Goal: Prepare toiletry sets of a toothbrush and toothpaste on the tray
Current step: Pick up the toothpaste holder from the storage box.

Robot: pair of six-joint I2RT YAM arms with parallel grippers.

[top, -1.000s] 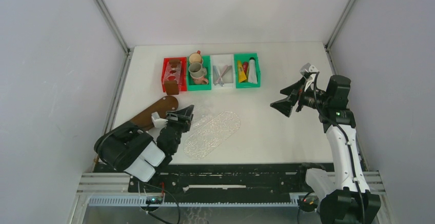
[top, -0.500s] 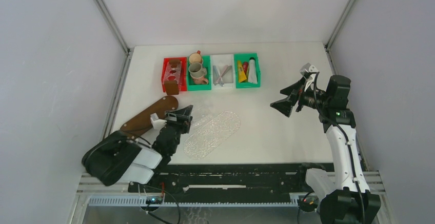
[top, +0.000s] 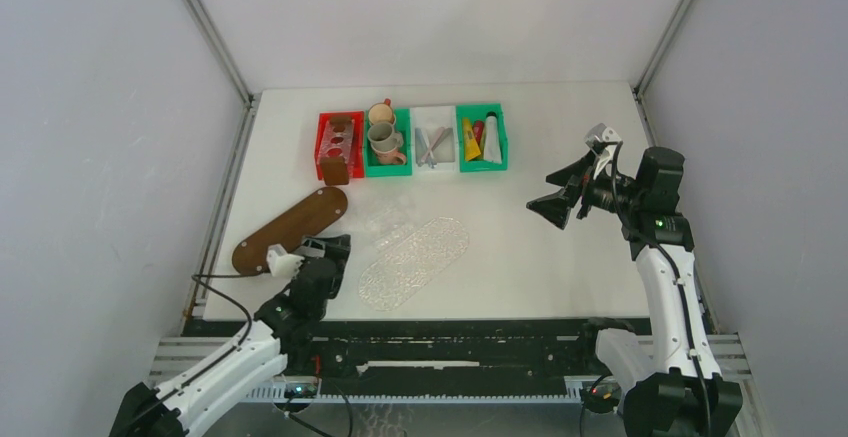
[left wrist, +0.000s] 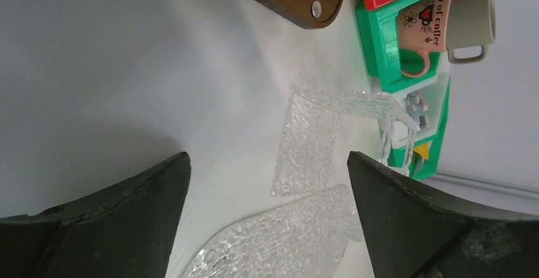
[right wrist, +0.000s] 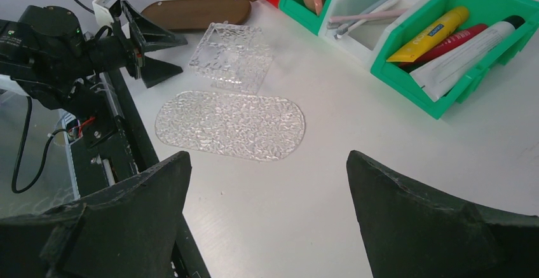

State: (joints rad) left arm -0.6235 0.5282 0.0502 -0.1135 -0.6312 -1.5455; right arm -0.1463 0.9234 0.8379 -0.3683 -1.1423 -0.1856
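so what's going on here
Two robot arms are meant to lay out toothbrush and toothpaste sets, but nothing is on the oval tray yet. The left gripper is open and empty, low by the tray's near end, beside the brown board. The right gripper is open and empty too, held up on the right. The toothbrushes lie in the white bin, the tubes in the green bin beside it.

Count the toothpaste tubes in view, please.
3, side by side in the far-right green bin: yellow tube, red tube in the middle, white tube. More may be hidden underneath.
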